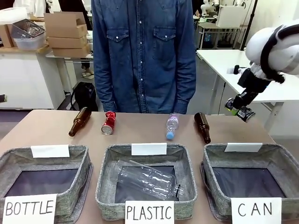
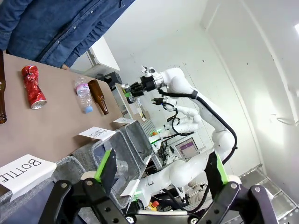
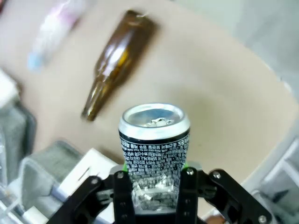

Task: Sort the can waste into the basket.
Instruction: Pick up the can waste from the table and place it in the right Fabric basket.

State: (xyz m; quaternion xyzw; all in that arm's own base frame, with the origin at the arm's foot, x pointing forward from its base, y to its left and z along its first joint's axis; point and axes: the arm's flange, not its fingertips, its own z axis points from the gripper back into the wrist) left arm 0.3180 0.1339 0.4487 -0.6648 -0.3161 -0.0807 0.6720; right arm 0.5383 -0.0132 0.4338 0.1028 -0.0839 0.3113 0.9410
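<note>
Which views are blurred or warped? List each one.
Right wrist view: can in the right claw sharp, brown bottle and table behind smeared. Left wrist view: crisp, whole scene tilted. Front view: sharp, evenly lit, glints on the clear bottle.

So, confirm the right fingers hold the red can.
No, the right fingers grip the dark can; the red can lies on the table.
</note>
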